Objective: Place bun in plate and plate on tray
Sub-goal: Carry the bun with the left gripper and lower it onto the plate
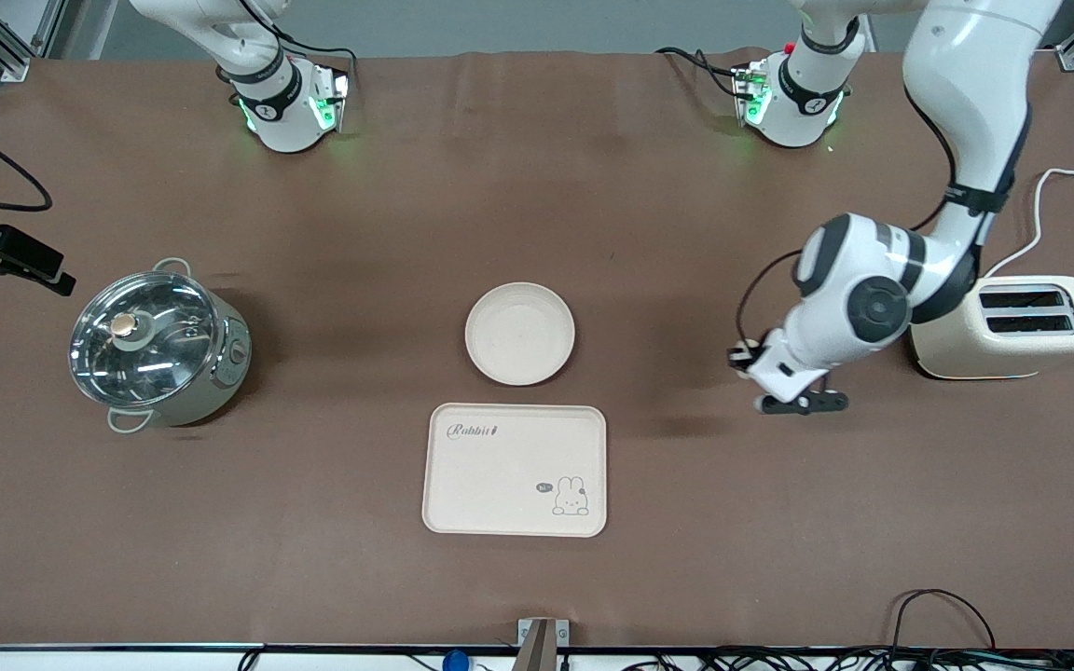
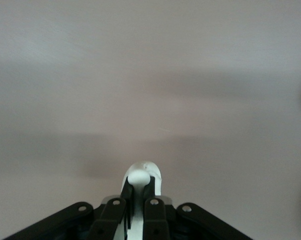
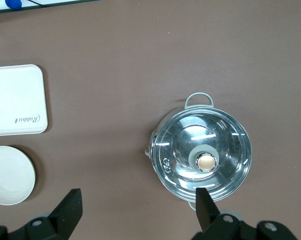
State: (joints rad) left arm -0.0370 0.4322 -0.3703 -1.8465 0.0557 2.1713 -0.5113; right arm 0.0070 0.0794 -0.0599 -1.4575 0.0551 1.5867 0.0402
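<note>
Brown desk [image 1: 313, 559] carried the empty plate [image 1: 519, 334] beside the tray [image 1: 515, 470]. Left pincer [image 2: 139, 194] clenched the bun [image 2: 144, 176] over bare desk near the toaster [image 1: 1012, 328]. Right pincer [image 3: 135, 210] hung released above the pot [image 3: 203, 153].

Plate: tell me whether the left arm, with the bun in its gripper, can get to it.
Probably yes. The left gripper, shut on the bun, hangs over bare table toward the left arm's end, and nothing stands between it and the plate. The toaster is not in its way.
</note>
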